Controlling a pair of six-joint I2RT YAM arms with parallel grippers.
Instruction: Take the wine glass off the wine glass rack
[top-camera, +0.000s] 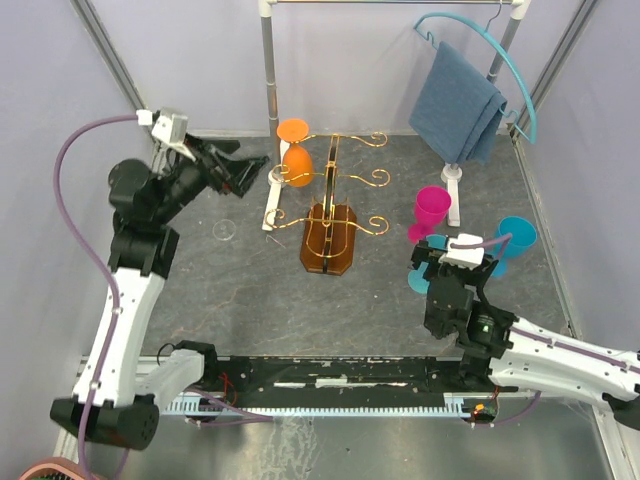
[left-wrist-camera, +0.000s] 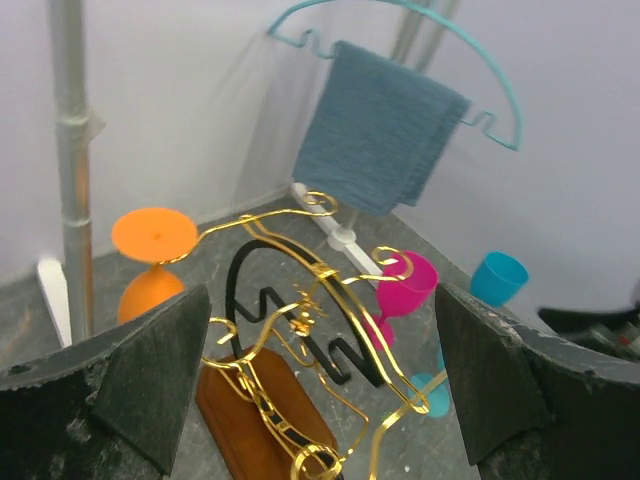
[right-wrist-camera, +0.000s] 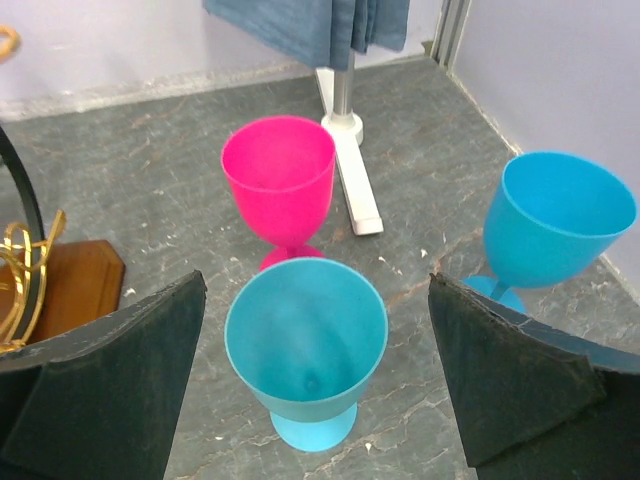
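My left claw, wide and empty, is the nearer: the orange wine glass hangs foot-up, stem vertical, just right of it on the wine glass rack.

Left arm raised, wrist reaching rightward, jaws spread wide. Right arm low, angled leftward, jaws wide apart.

A robotics lab test cell is indicated: a grey stone-patterned tabletop is enclosed by plain pale wall panels held in metal frame posts. A left arm and a right arm are bolted to a black rail at its near edge, purple cables are looped along them, and a blue towel is hung up as a prop.
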